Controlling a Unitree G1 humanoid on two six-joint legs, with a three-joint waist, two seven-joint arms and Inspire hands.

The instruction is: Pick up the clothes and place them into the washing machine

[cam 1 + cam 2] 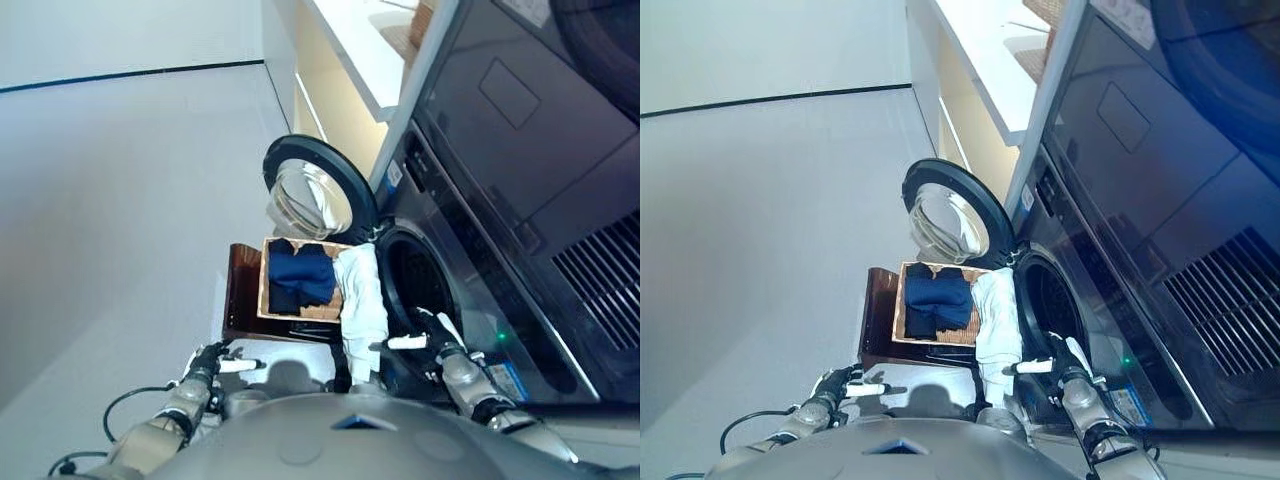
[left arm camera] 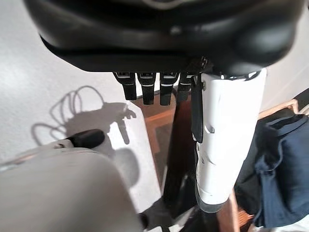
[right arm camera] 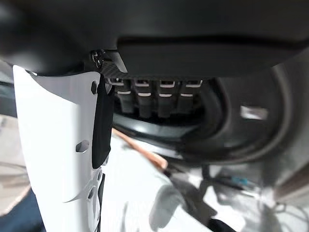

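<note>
- Hovering low centre, my right hand [image 1: 432, 338] hangs slack and empty beside the white cloth [image 1: 360, 300] draped over the wooden basket [image 1: 266, 285], ready to grasp.
- My left hand [image 1: 213, 361] idles relaxed, lower left.

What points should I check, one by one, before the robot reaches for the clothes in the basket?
1. Washing machine door open: ok, it is swung wide and the drum opening is free.
2. Clothes within view: ok, dark blue clothes lie in the basket; a white cloth hangs over the rim on the machine's side.
3. Left hand empty: ok, fingers relaxed, holding nothing.
4. Right hand empty: ok, open, beside the white cloth, near the drum.
5. Basket steady on its dark wooden stand: cannot tell.
6. Drum empty inside: cannot tell, it is dark.
</note>
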